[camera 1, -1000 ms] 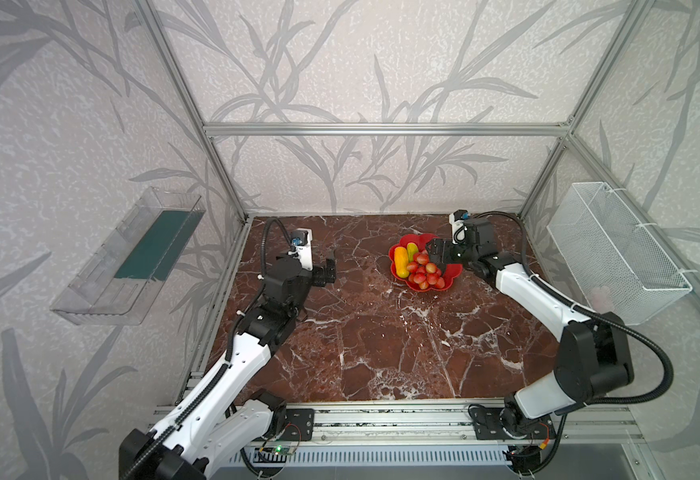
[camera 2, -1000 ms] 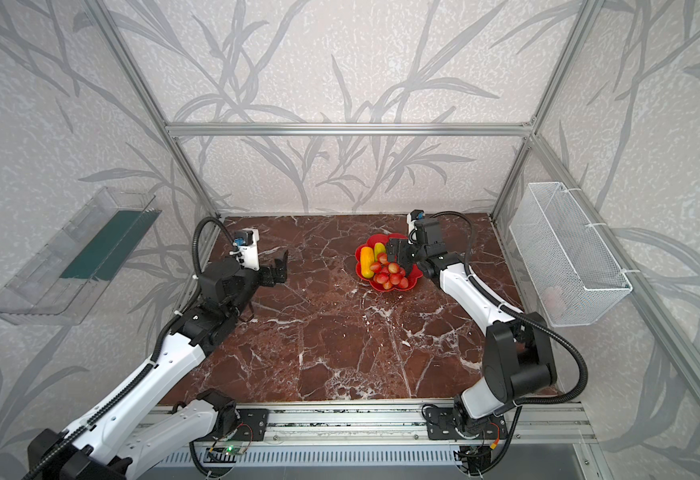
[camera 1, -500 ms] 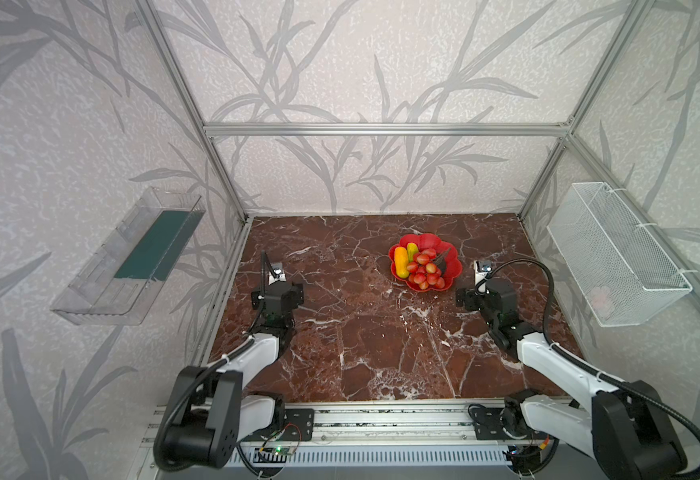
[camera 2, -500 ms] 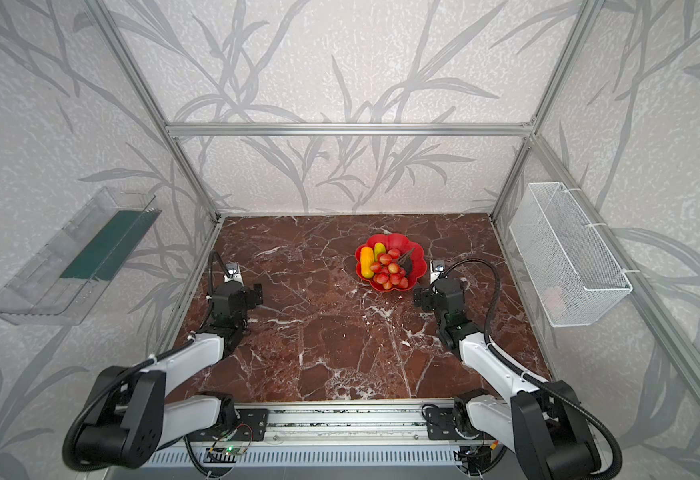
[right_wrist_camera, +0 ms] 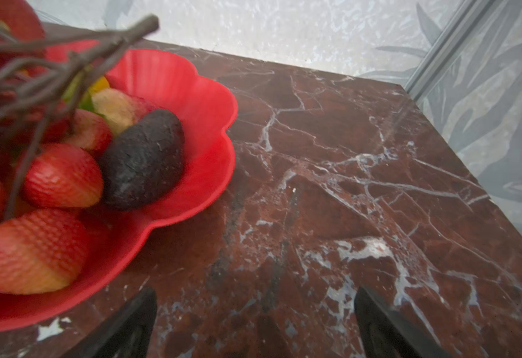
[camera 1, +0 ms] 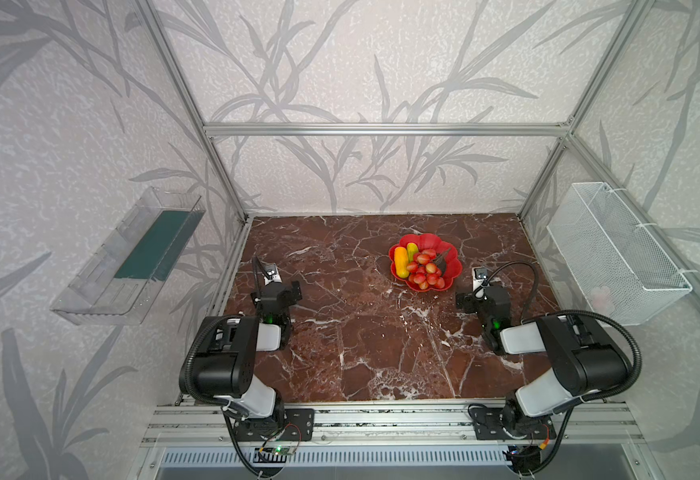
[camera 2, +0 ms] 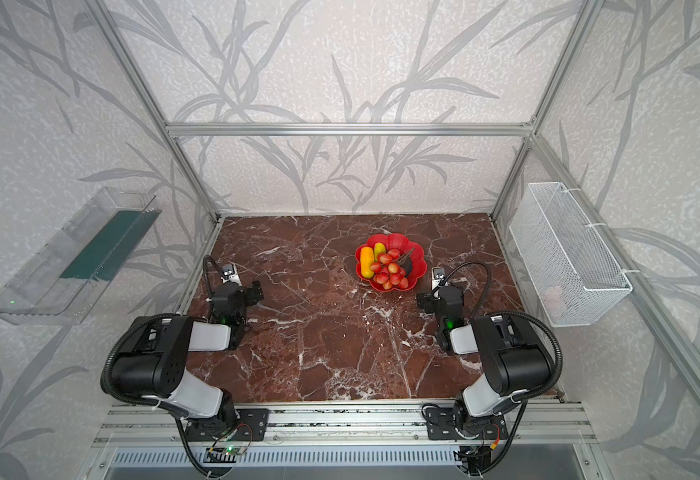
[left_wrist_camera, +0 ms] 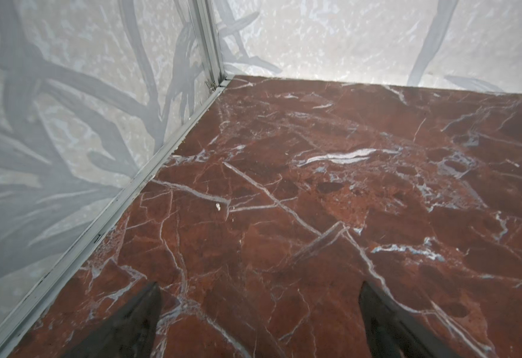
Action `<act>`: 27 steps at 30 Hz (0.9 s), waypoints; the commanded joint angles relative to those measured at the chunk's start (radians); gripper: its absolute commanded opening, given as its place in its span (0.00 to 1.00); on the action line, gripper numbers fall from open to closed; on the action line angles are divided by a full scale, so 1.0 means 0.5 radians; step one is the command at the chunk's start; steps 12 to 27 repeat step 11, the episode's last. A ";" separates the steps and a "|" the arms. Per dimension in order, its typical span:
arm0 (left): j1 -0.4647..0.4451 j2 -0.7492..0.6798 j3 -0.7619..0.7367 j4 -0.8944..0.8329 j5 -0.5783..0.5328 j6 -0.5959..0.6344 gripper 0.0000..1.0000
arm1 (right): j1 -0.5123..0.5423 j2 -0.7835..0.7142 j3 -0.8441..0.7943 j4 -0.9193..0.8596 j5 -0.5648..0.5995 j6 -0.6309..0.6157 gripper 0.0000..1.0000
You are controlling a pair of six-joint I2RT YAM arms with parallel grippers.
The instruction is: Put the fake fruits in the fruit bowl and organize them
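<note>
The red flower-shaped fruit bowl (camera 1: 423,240) (camera 2: 394,239) sits at the back right of the marble table. In it lie a yellow-orange oblong (camera 1: 400,262), a green oblong (camera 1: 412,250), a bunch of red-yellow ovals (camera 1: 425,270) and a dark avocado (camera 1: 442,266). The right wrist view shows the avocado (right_wrist_camera: 143,158) and ovals (right_wrist_camera: 61,176) inside the bowl (right_wrist_camera: 204,148). My right gripper (camera 1: 462,300) (right_wrist_camera: 255,303) is open and empty, just in front of the bowl. At the left wall my left gripper (camera 1: 294,291) (left_wrist_camera: 259,297) is open over bare marble.
A white wire basket (camera 1: 614,253) hangs on the right wall and a clear tray (camera 1: 132,257) on the left wall. Aluminium frame posts stand at the corners, and both arms are folded back near the front rail (camera 1: 381,419).
Both arms have drawn back toward the front and folded. The right gripper has left the bowl's edge, and the left gripper has moved back beside the left wall. Both stay open.
</note>
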 commanded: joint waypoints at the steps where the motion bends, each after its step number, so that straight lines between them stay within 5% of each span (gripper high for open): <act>1: 0.007 -0.022 0.013 0.057 -0.010 -0.012 0.99 | -0.002 0.054 -0.031 0.373 -0.059 -0.051 0.99; 27: 0.004 0.017 0.012 0.119 0.097 0.038 0.99 | 0.000 0.033 -0.021 0.319 -0.052 -0.045 0.99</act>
